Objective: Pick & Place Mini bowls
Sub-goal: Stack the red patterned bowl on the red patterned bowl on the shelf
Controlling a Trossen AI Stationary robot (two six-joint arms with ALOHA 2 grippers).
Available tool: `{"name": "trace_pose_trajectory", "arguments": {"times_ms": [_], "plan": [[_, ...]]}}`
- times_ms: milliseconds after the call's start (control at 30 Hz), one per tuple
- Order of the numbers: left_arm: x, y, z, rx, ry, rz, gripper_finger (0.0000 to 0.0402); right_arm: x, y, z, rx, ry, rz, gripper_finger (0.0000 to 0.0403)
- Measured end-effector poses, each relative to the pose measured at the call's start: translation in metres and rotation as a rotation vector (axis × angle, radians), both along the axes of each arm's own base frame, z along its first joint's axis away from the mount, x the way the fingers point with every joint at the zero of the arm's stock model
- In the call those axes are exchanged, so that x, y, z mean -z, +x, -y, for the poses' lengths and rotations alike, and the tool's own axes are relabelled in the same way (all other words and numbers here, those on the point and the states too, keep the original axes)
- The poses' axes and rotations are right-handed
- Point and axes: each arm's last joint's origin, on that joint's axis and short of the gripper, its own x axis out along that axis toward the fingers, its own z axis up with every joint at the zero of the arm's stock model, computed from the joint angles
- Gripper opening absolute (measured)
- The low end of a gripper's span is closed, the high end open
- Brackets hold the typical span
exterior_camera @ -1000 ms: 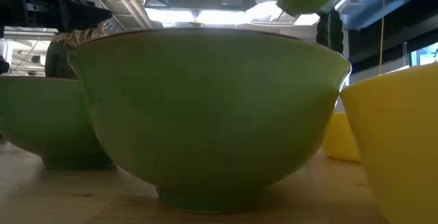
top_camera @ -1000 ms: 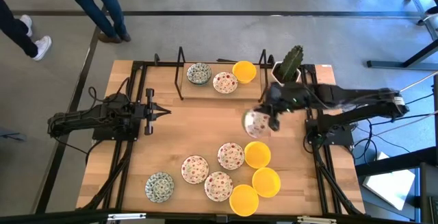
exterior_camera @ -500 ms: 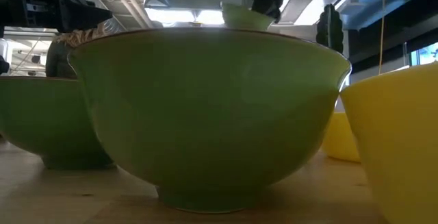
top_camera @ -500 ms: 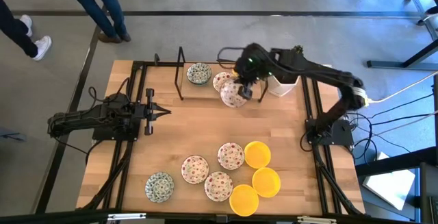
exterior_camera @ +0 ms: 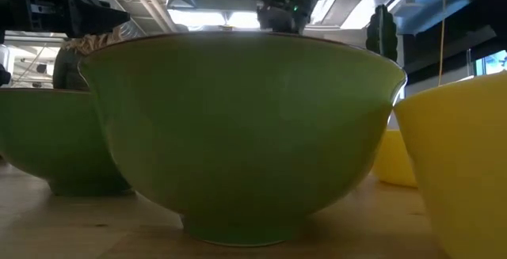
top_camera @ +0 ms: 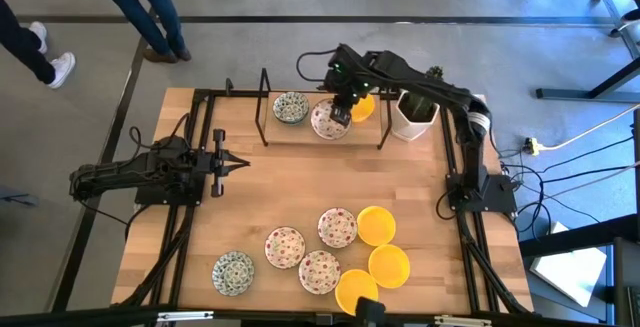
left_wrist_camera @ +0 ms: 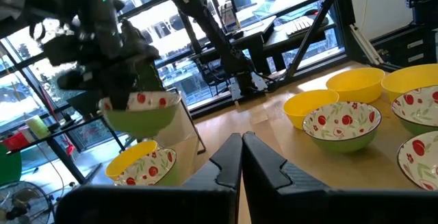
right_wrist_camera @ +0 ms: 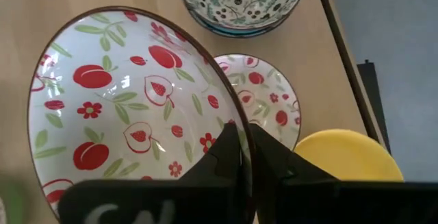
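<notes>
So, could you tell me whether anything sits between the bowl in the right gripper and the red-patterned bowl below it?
Nothing visible does: the right gripper holds the carried bowl above the resting red-patterned bowl, with only open air between.

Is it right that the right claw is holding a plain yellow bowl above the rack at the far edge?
Not quite. The right claw grips a red-speckled white bowl by its rim, not a yellow one, as the right wrist view shows. It is indeed above the rack.

Glossy glazed ceramic mini bowls (right_wrist_camera: 130, 114), pale matt wooden table (top_camera: 290, 182), black metal frame (top_camera: 265, 107)
</notes>
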Motion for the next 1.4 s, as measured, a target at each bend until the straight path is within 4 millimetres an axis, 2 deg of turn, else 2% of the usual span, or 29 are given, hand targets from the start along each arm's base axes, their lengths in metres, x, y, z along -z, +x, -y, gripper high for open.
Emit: {"name": "trace_pose_trajectory", "arguments": {"times_ms": [267, 433, 933, 1400], "plan": [[0.0, 0.0, 0.0, 0.0, 0.0, 0.0, 0.0004, 0.027, 0.005, 0.032, 0.029, 0.052, -0.047, 0.0016], [0.0, 0.0, 0.0, 0.0, 0.0, 0.0, 0.0007, 0.037, 0.005, 0.044, 0.058, 0.057, -0.058, 0.0016], [0.0, 0.0, 0.0, 0.0, 0.001, 0.0, 0.0008, 0.067, 0.018, 0.057, 0.071, 0.087, -0.098, 0.0016], [0.0, 0.0, 0.0, 0.0, 0.001, 0.0, 0.0008, 0.068, 0.015, 0.063, 0.107, 0.095, -0.086, 0.0016]]}}
